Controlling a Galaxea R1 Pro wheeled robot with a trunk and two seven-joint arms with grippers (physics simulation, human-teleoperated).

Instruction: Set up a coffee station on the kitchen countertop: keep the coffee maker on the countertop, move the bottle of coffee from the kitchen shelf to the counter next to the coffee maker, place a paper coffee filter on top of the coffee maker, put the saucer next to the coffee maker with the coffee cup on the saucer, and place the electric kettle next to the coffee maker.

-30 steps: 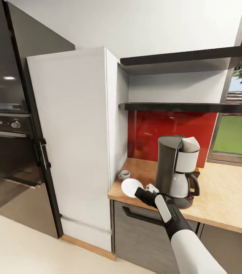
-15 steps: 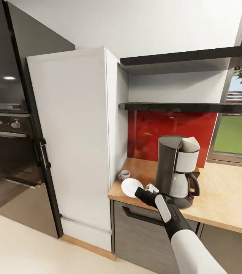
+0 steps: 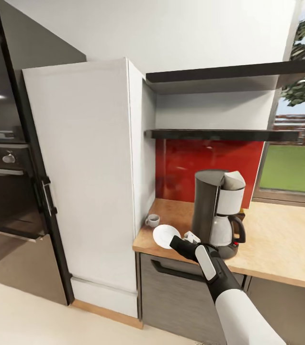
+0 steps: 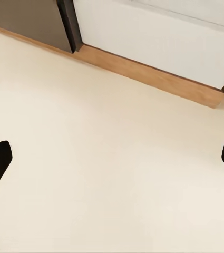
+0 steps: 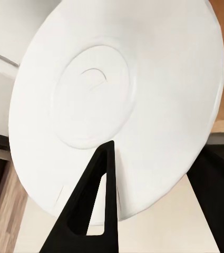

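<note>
1. Nothing to read here: no words, brands or numbers anywhere in these views.
2. The coffee maker (image 3: 217, 211) carries a small red switch, unmarked as far as can be made out.
3. The oven (image 3: 6, 163) has knobs, any markings too small to tell.

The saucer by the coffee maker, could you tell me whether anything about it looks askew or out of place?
Yes: the saucer is not lying flat. The right tool grips it by the rim and holds it steeply tilted over the countertop's front edge, between the coffee cup and the coffee maker.
</note>
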